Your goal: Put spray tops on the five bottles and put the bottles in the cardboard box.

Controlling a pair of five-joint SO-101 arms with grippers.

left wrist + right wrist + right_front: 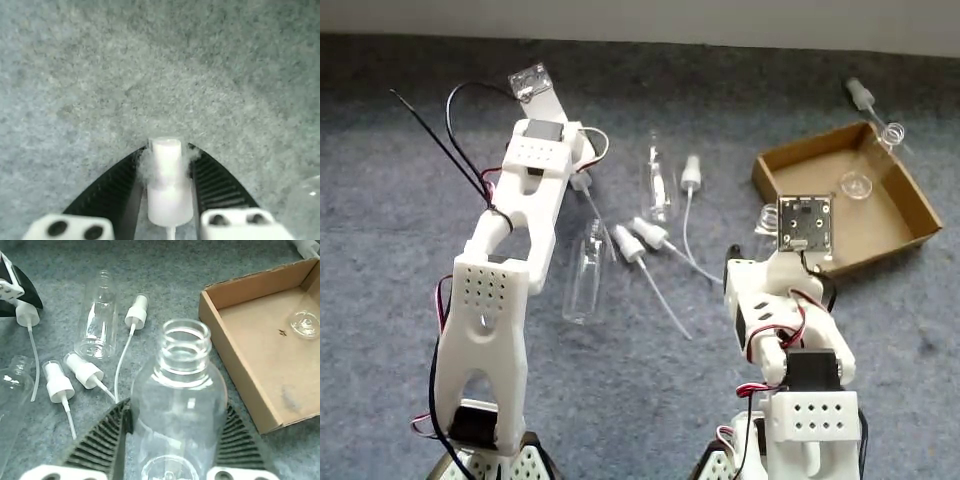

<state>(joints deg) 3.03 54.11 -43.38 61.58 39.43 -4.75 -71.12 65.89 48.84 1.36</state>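
My left gripper [167, 150] is shut on a white spray top [166, 180] just above the carpet. The high view shows that spray top [581, 181] with its thin tube trailing toward a lying bottle [583, 270]. My right gripper [177, 410] is shut on a clear bottle [181, 385], held upright with its open neck up, close to the cardboard box [235, 355]. A second clear bottle [658, 180] lies on the carpet. Three loose spray tops [691, 175] [650, 232] [628, 245] lie between the arms.
The cardboard box [910, 205] stands at the back right with a clear bottle [857, 185] upright inside. The bottle's neck shows at the box's far edge, and a spray top [860, 95] lies beyond it. Grey carpet covers the table.
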